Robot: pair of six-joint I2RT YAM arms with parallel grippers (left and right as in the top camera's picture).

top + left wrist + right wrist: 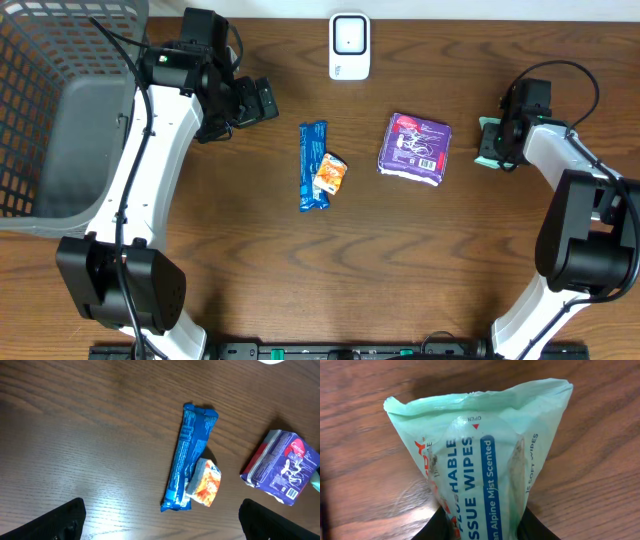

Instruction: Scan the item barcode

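A pale green pack of flushable wipes lies on the wooden table at the far right. My right gripper is shut on its near end, and the black fingers pinch the pack narrow from both sides. No barcode shows on the face of the pack that I see. The white scanner stands at the back middle of the table. My left gripper hovers open at the back left, with an orange packet and the end of a blue bar showing between its wide-apart fingertips.
A blue snack bar and a small orange packet lie touching at the table's middle. A purple pack lies to their right. A grey mesh basket fills the left edge.
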